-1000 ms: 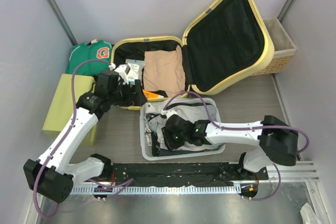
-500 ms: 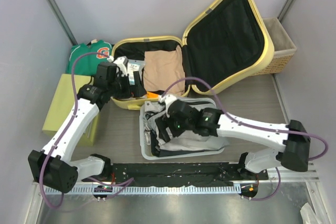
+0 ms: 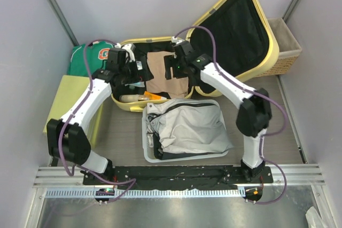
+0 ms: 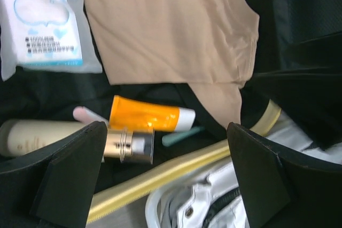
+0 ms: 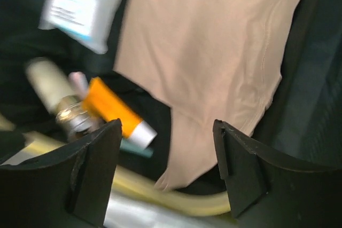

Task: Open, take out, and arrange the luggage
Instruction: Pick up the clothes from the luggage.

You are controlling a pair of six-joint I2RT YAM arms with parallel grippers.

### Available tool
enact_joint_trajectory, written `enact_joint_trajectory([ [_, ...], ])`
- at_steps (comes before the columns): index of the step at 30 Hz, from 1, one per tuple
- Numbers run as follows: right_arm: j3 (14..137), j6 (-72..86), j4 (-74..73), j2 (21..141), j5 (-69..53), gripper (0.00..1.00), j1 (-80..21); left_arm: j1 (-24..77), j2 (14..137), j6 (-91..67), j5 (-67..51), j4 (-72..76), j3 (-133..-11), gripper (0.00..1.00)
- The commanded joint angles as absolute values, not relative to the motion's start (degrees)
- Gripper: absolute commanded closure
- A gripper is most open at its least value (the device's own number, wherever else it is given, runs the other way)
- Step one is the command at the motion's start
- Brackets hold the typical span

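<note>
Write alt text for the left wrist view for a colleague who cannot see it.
The open left claw hangs over the open suitcase, holding nothing. Inside lie a folded beige garment, a white packet, an orange tube and a cream bottle with a metallic cap.

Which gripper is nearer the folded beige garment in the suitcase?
Right. The right gripper hangs open directly over the beige garment; the left gripper is off its left edge, above the bottle and orange tube.
</note>
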State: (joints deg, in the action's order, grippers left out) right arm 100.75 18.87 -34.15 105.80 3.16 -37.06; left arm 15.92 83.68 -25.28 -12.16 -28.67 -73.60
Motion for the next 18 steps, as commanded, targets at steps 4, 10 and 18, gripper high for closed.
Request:
enact_joint_trajectory([
  [4,117.7,14.9,-42.4,121.1,10.9,0.24,-35.4,15.3,93.1,-24.9,-13.2,-17.7,-78.0,0.02],
  [10,125.5,15.3,-44.6,130.5,15.2,0.20,-35.2,15.5,104.7,-26.0,-9.1,-14.3,-83.9,0.07],
  [18,125.1,16.0,-43.5,131.4,12.3,0.17,-33.9,15.9,118.6,-25.5,-3.4,-11.8,-94.3,0.11],
])
